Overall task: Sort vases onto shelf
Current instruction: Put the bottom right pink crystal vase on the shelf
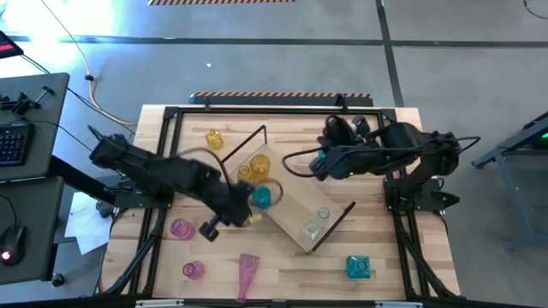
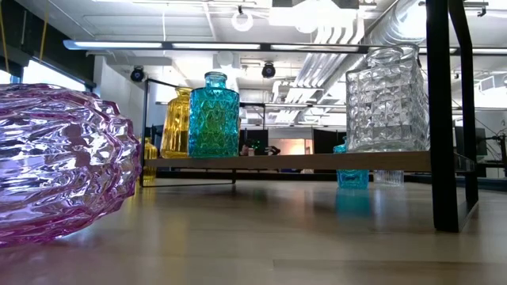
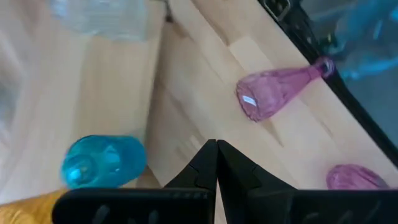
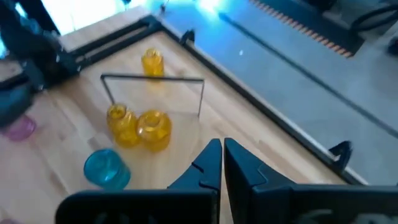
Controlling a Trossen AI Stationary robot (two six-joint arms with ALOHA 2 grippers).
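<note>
Vases, high view: four stand on the shelf (image 1: 287, 201), which lies diagonal mid-surface: two amber ones (image 1: 254, 165), a teal bottle (image 1: 260, 198), a clear cut-glass one (image 1: 317, 224). Loose on the surface (image 1: 402, 257): small amber vase (image 1: 213, 139) at the far side, two pink ones (image 1: 181, 228) near the left edge, a tall pink vase (image 1: 247, 275) lying on its side, a teal square vase (image 1: 358, 268) at the front right. Left gripper (image 1: 229, 216) sits just beside the teal bottle; right gripper (image 1: 321, 162) hovers to the right of the shelf's far end.

Low view: faceted glass, probably rigid, slick, breakable. Best grip is likely the narrow neck or across flat faces, light squeeze.

Left wrist view: fingers (image 3: 205, 167) together, nothing held; tipped pink vase ahead.

Right wrist view: fingers (image 4: 210, 165) together, empty.
</note>
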